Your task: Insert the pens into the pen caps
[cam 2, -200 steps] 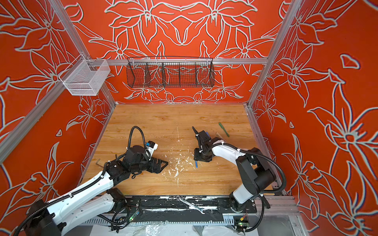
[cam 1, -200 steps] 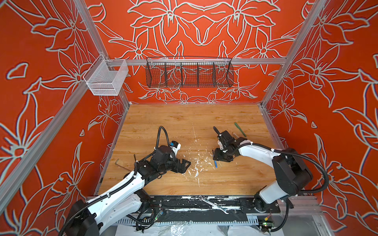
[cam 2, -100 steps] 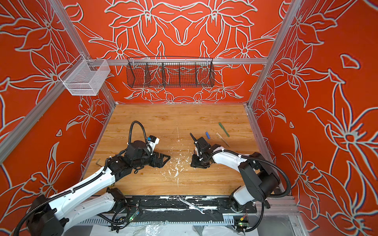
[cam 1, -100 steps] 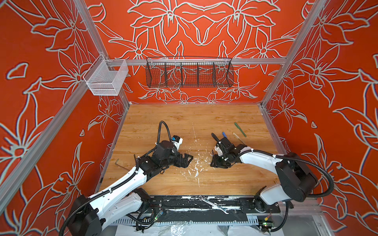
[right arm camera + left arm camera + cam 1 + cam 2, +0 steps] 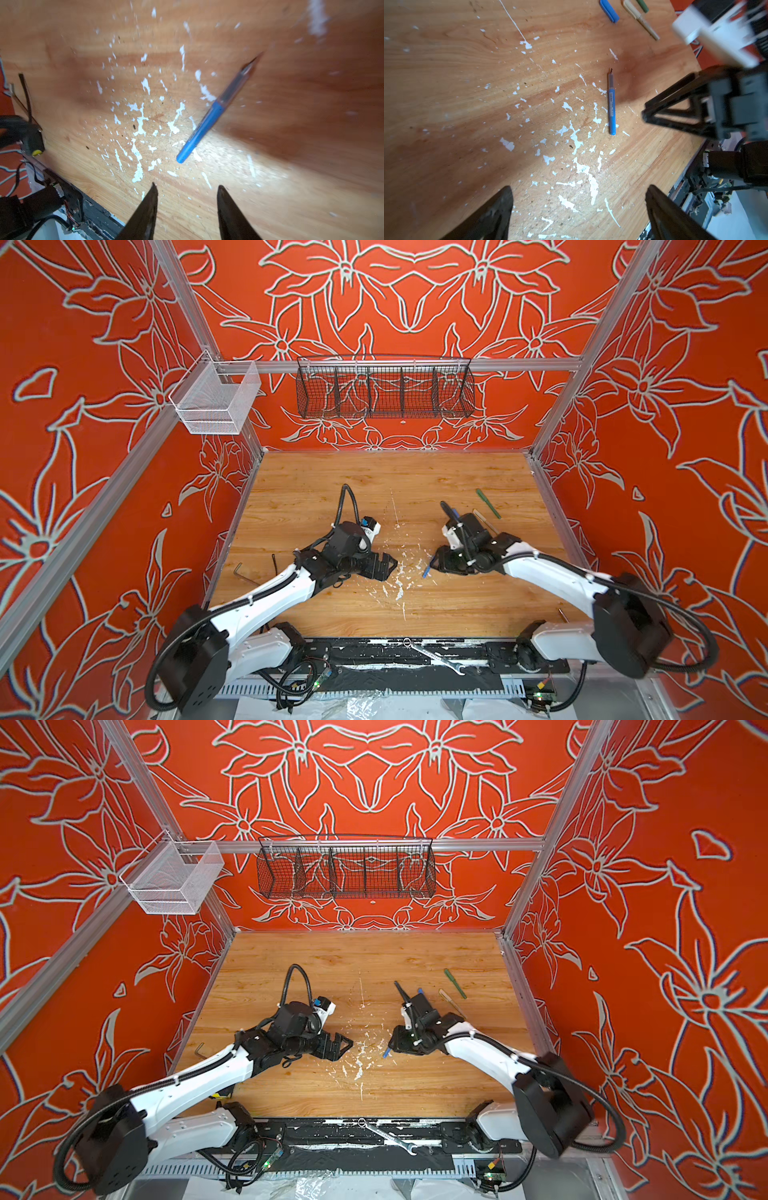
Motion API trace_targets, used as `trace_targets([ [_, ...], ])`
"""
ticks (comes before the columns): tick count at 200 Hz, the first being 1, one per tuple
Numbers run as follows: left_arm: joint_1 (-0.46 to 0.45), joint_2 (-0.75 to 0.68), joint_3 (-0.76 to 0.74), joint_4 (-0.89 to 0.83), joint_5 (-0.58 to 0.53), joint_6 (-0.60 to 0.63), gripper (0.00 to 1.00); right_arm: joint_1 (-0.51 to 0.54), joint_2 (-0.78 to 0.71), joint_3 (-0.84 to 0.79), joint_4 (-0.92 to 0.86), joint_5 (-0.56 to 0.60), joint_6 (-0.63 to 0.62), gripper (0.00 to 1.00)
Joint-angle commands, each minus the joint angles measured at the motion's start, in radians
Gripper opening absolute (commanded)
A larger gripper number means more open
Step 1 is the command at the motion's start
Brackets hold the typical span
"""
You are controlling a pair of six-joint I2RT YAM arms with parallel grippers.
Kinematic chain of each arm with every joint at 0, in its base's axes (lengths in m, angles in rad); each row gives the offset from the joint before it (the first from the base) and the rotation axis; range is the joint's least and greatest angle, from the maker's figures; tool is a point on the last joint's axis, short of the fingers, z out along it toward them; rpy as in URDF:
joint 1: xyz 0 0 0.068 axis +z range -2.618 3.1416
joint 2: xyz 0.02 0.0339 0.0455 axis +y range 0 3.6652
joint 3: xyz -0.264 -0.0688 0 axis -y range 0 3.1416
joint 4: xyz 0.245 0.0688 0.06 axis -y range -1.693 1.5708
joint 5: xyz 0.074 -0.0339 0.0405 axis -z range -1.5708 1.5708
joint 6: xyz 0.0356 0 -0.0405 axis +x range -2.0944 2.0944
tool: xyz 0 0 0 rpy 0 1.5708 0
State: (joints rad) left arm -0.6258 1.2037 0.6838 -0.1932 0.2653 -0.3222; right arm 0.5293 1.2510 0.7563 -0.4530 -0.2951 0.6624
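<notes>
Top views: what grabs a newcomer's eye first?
The loud orange floral walls boxing in the wooden table. Then the two arms facing each other mid-table, left gripper and right gripper both open. An uncapped blue pen lies flat on the white-flecked wood between them, close to the right one.

Both arms stretch low from the near edge of the bench (image 5: pixel 324 489) — left end effector (image 5: pixel 384 568) spread wide, right end effector (image 5: pixel 435 562) with jaws partly apart — tips facing each other near its middle.
</notes>
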Motion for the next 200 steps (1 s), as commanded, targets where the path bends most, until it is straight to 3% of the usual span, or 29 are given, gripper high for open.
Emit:
trace_targets([
  [1,-0.041,0.107,0.104,-0.006,0.037,0.109,1.00,-0.108,-0.129,-0.012,-0.068,0.051,-0.036,0.50],
  [30,-0.099,0.271,0.246,-0.075,0.030,0.199,0.98,-0.185,-0.139,0.054,-0.106,0.045,-0.103,0.50],
  [67,-0.208,0.456,0.384,-0.204,-0.040,0.238,0.86,-0.207,-0.088,0.106,-0.138,0.056,-0.163,0.48],
  [123,-0.296,0.566,0.431,-0.174,-0.173,0.145,0.74,-0.237,-0.157,0.022,-0.098,0.044,-0.150,0.46],
  [200,-0.340,0.658,0.525,-0.173,-0.212,0.120,0.68,-0.293,-0.210,-0.032,-0.059,0.019,-0.145,0.43],
])
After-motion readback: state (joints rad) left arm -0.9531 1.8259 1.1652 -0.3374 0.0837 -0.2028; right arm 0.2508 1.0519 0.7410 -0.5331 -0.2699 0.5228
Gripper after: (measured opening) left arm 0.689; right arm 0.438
